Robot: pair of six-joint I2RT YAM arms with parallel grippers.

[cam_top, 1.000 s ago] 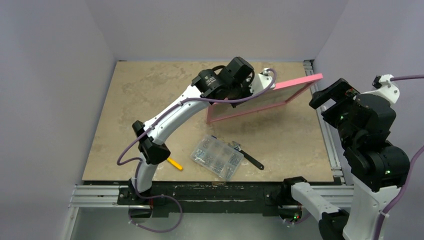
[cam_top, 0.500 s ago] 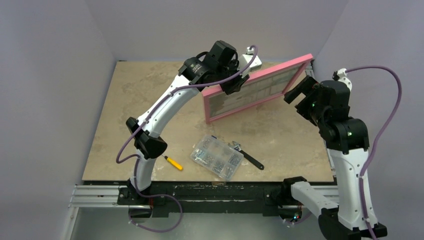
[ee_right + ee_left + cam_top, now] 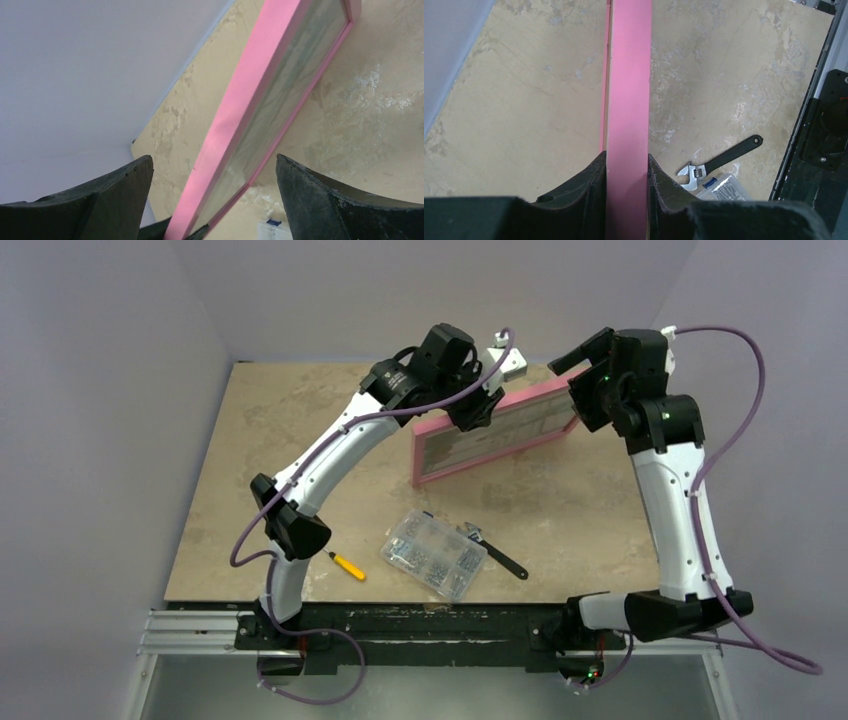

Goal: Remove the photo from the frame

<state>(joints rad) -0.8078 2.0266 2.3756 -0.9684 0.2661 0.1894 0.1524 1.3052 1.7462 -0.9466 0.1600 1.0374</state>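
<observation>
The pink frame (image 3: 444,425) stands on its long lower edge at the back of the table, leaning, its glass front facing the camera. The glass looks dull grey-beige. My left gripper (image 3: 472,408) is shut on the frame's top edge; in the left wrist view the pink edge (image 3: 628,100) runs straight between the left gripper's (image 3: 626,175) fingers. My right gripper (image 3: 578,380) hovers open at the frame's upper right end. In the right wrist view the frame (image 3: 240,115) passes between the right gripper's (image 3: 213,157) wide-apart fingers without touching them.
A clear screw box (image 3: 433,553) lies near the front middle, with a black-handled wrench (image 3: 495,552) beside it and a small yellow tool (image 3: 349,567) to its left. Purple walls close the back and both sides. A metal rail (image 3: 655,510) runs along the table's right edge.
The right arm swung from the far right down and across to the frame's upper right end, its jaws staying open. The left gripper kept its hold and tipped the frame more upright.
</observation>
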